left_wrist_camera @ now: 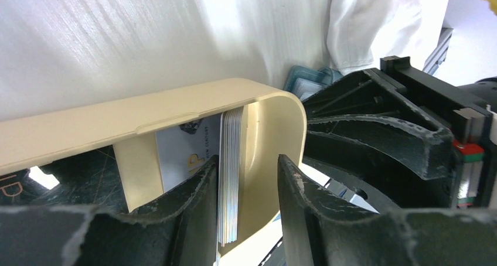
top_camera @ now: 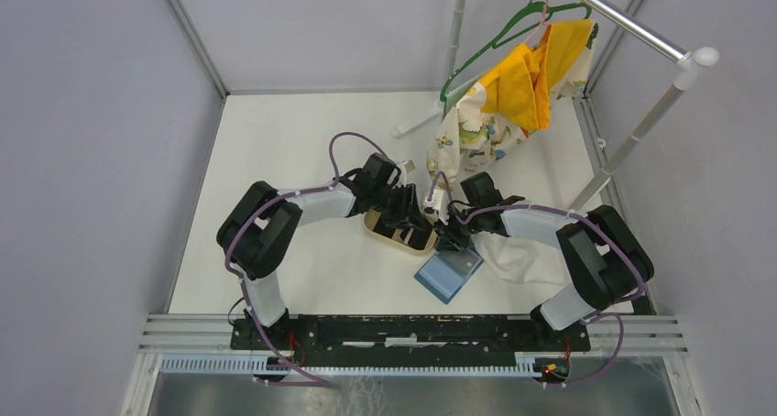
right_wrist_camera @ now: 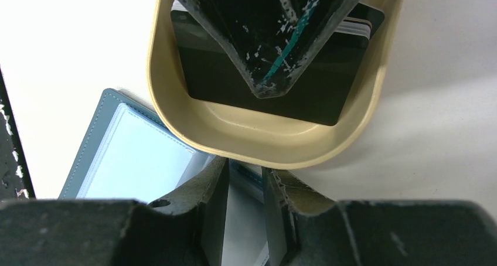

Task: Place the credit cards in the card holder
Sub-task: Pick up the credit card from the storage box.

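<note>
The task looks barely begun: the flat blue stitched card holder (right_wrist_camera: 140, 160) lies open on the table, just beside the smooth tan plastic oval tray (right_wrist_camera: 281, 152). Its glossy clear sleeve already holds a grey card, and the thin stiff credit cards (left_wrist_camera: 230, 178) stand stacked on edge in the tray. The left gripper (left_wrist_camera: 249, 184) straddles this stack half-spread, one finger touching it, and the right gripper (right_wrist_camera: 245, 187) hangs partly spread over the holder; I cannot tell whether either one really pinches anything.

The left arm (top_camera: 266, 233) and right arm (top_camera: 596, 251): black joints, white links — purple cables (top_camera: 344, 139) loop along both. Their black fingers (left_wrist_camera: 187, 219) are scuffed.
</note>
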Available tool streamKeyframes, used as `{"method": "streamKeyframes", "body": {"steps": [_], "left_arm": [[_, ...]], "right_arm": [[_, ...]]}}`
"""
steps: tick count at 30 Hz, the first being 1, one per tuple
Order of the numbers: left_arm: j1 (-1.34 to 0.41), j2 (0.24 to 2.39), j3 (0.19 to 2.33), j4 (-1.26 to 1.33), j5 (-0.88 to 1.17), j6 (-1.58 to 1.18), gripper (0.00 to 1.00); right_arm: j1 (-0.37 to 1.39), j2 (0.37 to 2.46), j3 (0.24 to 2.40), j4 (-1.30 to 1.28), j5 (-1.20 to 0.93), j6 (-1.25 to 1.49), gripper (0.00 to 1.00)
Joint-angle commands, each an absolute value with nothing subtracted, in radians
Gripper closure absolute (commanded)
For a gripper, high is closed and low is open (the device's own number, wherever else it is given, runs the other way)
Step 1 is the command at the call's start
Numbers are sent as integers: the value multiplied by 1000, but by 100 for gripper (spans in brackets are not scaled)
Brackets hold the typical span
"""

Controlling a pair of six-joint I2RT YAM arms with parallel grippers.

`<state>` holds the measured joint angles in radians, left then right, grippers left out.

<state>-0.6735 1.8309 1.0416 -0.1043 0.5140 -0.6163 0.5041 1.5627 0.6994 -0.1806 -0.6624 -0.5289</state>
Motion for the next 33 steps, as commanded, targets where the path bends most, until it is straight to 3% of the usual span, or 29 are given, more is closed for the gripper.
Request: {"method": "streamKeyframes", "body": {"steps": [1,15,27,33], "left_arm": [[-662,1778,1062,-105,562,-612,55],[-604,1749,1033,-124,573,-585,63],[-585,1751,1018,-152,504,-560,97],[-584,1682,1018,-211,364,-522,98]], "right_arm": [[509,1559,735,-162,-681,-540,67],[509,1560,735,-163,-681,-540,67],[508,1559,735,-164,-678,-542,67],[509,1547,741,-175,-656,-559,67]]}}
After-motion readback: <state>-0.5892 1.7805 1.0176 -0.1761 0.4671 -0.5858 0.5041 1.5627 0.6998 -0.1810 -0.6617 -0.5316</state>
